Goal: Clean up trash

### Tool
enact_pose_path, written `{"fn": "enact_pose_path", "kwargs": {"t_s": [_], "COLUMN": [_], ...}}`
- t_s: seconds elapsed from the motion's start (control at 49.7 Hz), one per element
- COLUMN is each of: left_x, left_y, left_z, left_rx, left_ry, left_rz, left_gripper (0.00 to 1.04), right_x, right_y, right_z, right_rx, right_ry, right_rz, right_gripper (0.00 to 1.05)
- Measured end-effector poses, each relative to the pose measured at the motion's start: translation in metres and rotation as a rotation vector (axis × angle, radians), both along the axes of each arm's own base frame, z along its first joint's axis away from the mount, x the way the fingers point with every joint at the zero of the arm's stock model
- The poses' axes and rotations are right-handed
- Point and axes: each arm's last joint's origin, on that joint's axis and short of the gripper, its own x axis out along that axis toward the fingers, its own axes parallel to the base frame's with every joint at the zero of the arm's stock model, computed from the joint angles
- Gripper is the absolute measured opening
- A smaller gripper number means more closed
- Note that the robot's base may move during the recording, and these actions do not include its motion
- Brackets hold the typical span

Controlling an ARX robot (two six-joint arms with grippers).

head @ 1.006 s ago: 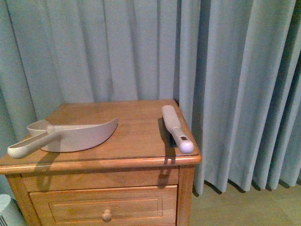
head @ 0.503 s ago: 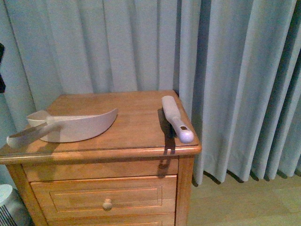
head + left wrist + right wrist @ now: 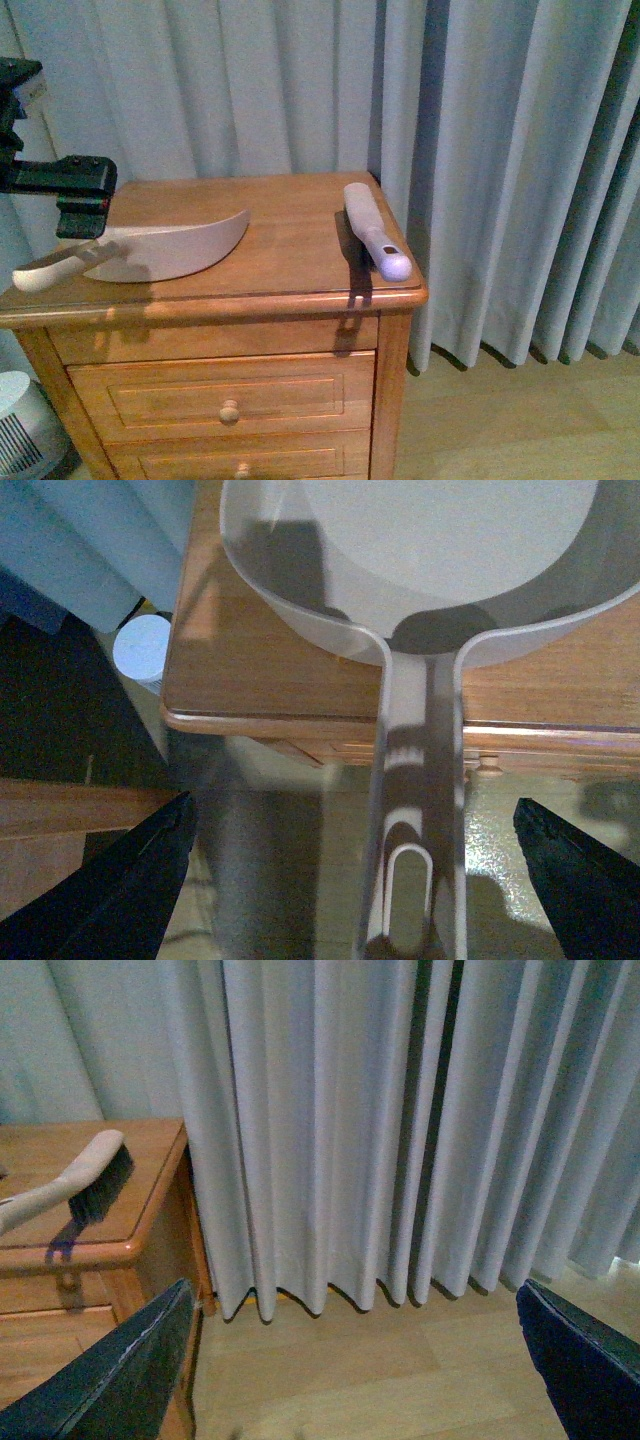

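No crumpled white paper wad shows in any view. A pale pink dustpan (image 3: 170, 250) lies on the wooden nightstand (image 3: 290, 230), its handle (image 3: 45, 272) sticking out over the left front corner. My left gripper (image 3: 80, 225) hovers just above that handle. In the left wrist view it (image 3: 355, 810) is open, with the handle (image 3: 420, 810) running between its two dark fingers and touching neither. A hand brush (image 3: 372, 235) lies along the nightstand's right edge. My right gripper (image 3: 352, 1288) is open and empty over the floor, right of the brush (image 3: 80, 1180).
Grey curtains (image 3: 480, 150) hang behind and to the right of the nightstand. Its drawers (image 3: 230, 405) face me. A white round appliance (image 3: 25, 430) stands on the floor at its left. Wooden floor (image 3: 500, 420) lies to the right.
My left arm has come into the front view at the left, above the dustpan handle. The view has shifted, so the nightstand sits higher in the frame.
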Motion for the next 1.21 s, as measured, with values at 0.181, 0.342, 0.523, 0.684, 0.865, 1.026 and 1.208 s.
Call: {"fn": "enact_pose_path", "kwargs": {"t_s": [0.181, 0.342, 0.523, 0.684, 0.865, 1.026, 1.208], "left_x": [0.012, 0.022, 0.029, 0.032, 0.035, 0.036, 0.035], "left_y": [-0.001, -0.002, -0.003, -0.004, -0.004, -0.005, -0.005], "left_z": [-0.014, -0.025, -0.033, -0.039, -0.046, -0.048, -0.048], "left_rx": [0.001, 0.002, -0.004, -0.003, -0.002, -0.001, -0.003], "left_ry": [0.017, 0.034, 0.046, 0.055, 0.067, 0.067, 0.067], "left_rz": [0.001, 0.004, 0.000, 0.000, 0.000, -0.002, -0.005], "left_gripper": [0.97, 0.97, 0.97, 0.97, 0.97, 0.94, 0.67], "right_x": [0.000, 0.000, 0.000, 0.000, 0.000, 0.000, 0.000], "right_y": [0.000, 0.000, 0.000, 0.000, 0.000, 0.000, 0.000], "right_z": [0.000, 0.000, 0.000, 0.000, 0.000, 0.000, 0.000], "right_rx": [0.000, 0.000, 0.000, 0.000, 0.000, 0.000, 0.000], "right_ry": [0.000, 0.000, 0.000, 0.000, 0.000, 0.000, 0.000], "right_rz": [0.000, 0.000, 0.000, 0.000, 0.000, 0.000, 0.000], "right_gripper": [0.97, 0.97, 0.97, 0.97, 0.97, 0.97, 0.97]}}
